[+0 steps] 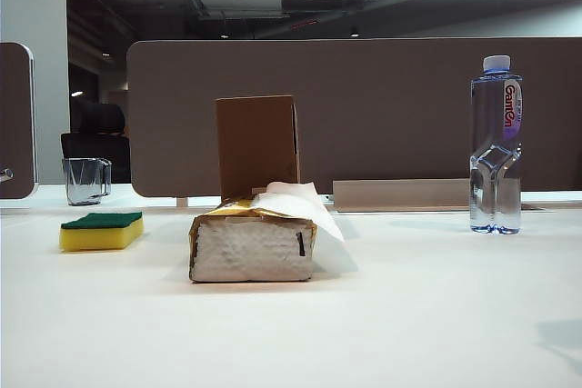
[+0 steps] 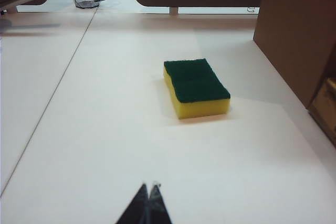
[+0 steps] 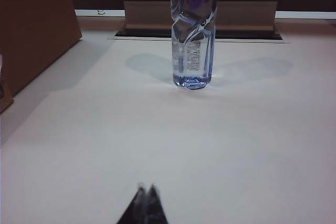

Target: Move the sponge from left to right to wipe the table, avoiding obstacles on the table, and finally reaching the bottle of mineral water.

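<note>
The yellow sponge point(image 1: 101, 232) with its green top lies on the white table point(image 1: 409, 315) at the left. In the left wrist view the sponge point(image 2: 196, 87) rests well ahead of my left gripper point(image 2: 149, 186), which is shut and empty. The tissue pack point(image 1: 253, 241) sits mid-table with a sheet sticking out, and the brown cardboard box point(image 1: 257, 144) stands upright behind it. The bottle of mineral water point(image 1: 496, 144) stands at the right. My right gripper point(image 3: 146, 187) is shut and empty, some way short of the bottle point(image 3: 193, 40). Neither gripper shows in the exterior view.
A clear glass mug point(image 1: 86, 180) stands at the back left, behind the sponge. A brown partition point(image 1: 382, 106) runs along the table's far edge, with a cable tray point(image 1: 400, 194) in front of it. The box's side point(image 2: 299, 35) rises close to the sponge.
</note>
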`<state>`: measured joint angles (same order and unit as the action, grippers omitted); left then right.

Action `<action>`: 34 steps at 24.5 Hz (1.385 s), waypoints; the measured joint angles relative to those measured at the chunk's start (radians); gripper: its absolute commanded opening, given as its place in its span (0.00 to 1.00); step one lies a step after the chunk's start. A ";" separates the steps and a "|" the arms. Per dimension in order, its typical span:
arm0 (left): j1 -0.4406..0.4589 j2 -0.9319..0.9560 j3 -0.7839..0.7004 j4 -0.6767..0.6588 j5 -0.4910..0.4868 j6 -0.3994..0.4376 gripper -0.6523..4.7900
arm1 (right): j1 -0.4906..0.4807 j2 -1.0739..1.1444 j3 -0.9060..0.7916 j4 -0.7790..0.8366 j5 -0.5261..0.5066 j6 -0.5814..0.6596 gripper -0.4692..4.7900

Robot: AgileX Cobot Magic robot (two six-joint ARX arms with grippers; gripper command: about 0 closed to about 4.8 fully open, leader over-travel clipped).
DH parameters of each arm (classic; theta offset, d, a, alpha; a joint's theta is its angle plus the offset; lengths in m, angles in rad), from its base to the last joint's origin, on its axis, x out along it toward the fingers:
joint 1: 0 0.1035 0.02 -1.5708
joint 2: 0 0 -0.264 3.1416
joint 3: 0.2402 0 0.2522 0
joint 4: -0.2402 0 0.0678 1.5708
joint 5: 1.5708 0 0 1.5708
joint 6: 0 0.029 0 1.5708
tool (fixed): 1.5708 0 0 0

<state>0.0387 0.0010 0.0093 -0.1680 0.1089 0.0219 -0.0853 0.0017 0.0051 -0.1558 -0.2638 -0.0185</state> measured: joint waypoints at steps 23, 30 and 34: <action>0.000 0.000 0.000 0.002 0.001 -0.061 0.22 | 0.000 0.000 0.000 0.000 0.000 0.012 0.07; 0.000 0.000 0.026 0.035 0.075 -0.129 0.36 | 0.000 0.000 0.000 0.001 -0.027 0.032 0.07; 0.000 0.000 0.065 0.037 0.152 -0.138 0.52 | 0.000 0.000 0.026 -0.008 -0.039 0.086 0.14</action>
<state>0.0387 0.0013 0.0742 -0.1307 0.2607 -0.1162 -0.0853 0.0021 0.0315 -0.1642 -0.3031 0.0677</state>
